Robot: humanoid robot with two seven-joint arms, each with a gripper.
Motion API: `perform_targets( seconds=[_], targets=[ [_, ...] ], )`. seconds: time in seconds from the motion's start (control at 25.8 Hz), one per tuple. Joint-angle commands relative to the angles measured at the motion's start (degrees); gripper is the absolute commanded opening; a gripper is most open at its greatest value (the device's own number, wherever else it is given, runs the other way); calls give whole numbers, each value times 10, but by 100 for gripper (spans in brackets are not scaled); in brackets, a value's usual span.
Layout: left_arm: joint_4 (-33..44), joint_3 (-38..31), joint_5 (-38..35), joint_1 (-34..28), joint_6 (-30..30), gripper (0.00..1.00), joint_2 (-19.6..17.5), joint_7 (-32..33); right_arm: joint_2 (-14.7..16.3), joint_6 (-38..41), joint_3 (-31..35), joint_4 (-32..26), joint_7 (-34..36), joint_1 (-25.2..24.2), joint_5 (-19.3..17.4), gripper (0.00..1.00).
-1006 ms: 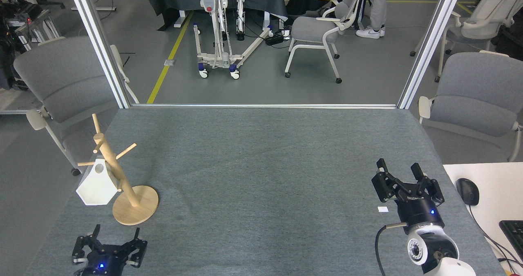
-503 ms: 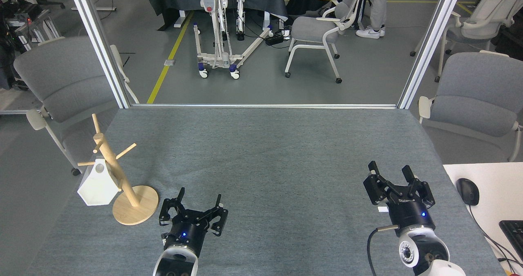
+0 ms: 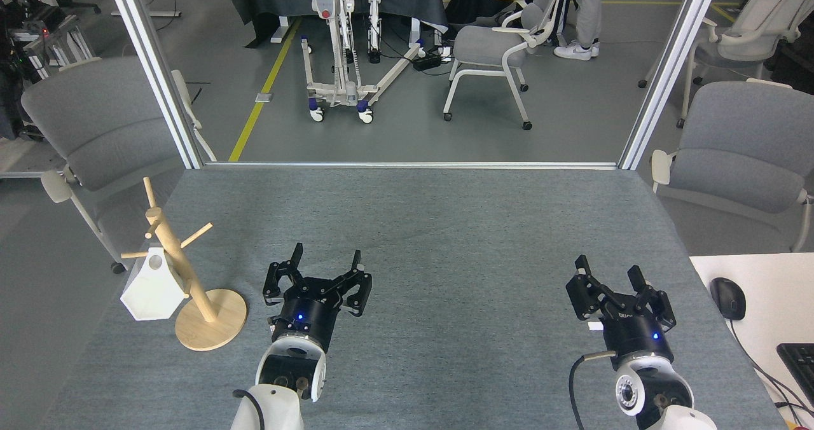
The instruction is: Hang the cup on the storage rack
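The white faceted cup (image 3: 152,287) hangs on a lower peg of the wooden storage rack (image 3: 180,271) at the table's left edge, its round hole facing up. The rack's round base (image 3: 213,322) rests on the grey table. My left gripper (image 3: 325,257) stands open to the right of the rack, well apart from it, with nothing between its fingers. My right gripper (image 3: 607,267) is open and empty near the table's right side.
The grey felt table (image 3: 432,226) stretches between the arms. A small white tag (image 3: 594,325) lies by the right gripper. A white desk with a mouse (image 3: 728,298) and keyboard (image 3: 800,360) adjoins at right. Grey chairs (image 3: 95,131) stand around the table.
My left arm has come up from the bottom left corner and moved right and forward to the table's middle left. The right gripper drifted slightly left. The cup stays on the rack.
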State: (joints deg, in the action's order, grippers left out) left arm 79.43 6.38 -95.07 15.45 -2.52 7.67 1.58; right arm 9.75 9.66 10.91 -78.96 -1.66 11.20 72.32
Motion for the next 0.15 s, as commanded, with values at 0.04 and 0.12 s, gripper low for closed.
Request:
perform_targets(
  seconds=[0.04,0.12],
  targets=[
    [1,0,4,-2,-1,99,0,-1,-4,-3,-7,0,0,2,0,99],
    [1,0,4,-2,-1,99,0,-1,3,-2,-8,0,3,-2,-1,99]
  ],
)
